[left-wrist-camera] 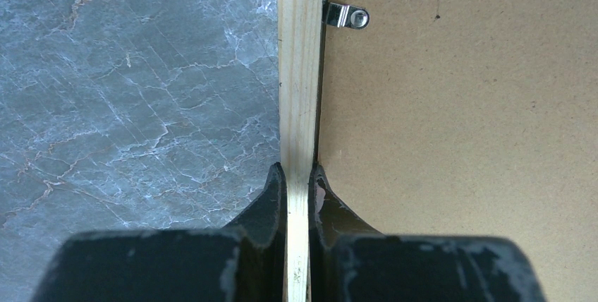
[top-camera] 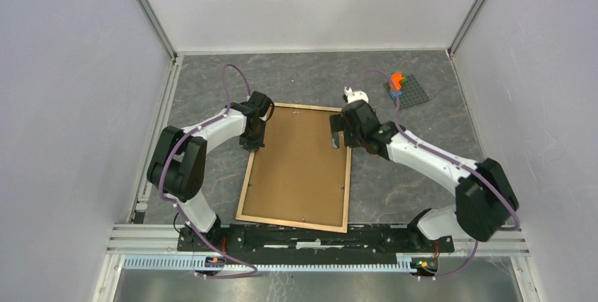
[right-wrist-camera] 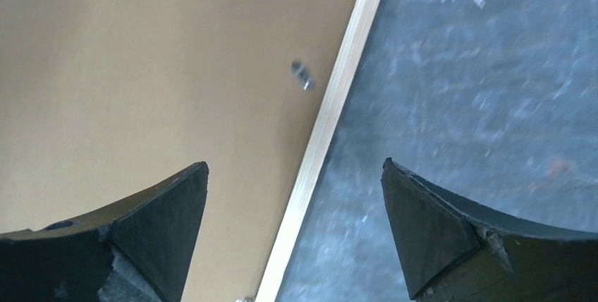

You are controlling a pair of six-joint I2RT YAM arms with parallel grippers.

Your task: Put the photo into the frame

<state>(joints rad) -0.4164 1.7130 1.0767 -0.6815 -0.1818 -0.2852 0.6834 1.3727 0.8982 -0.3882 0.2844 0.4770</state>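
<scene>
The frame point(top-camera: 293, 225) is laid back-up on the table point(top-camera: 211, 83), its left rail clamped by the left gripper point(left-wrist-camera: 297, 175), likely to steady it. The right gripper point(right-wrist-camera: 295, 175) is held wide open over the right rail. The photo is unseen (perhaps under the backing panel point(top-camera: 300, 164)).

The metal clip point(right-wrist-camera: 302, 76) near the frame point(right-wrist-camera: 331, 115) is blurred.

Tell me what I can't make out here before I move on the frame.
Photo: in no view; whether it lies under the backing panel cannot be told.
Frame front face: turned down onto the table, all views.
Clip, right wrist view: blurred, its turn unreadable.
Left tool's hold on the rim, top view: hidden by its own wrist.
</scene>
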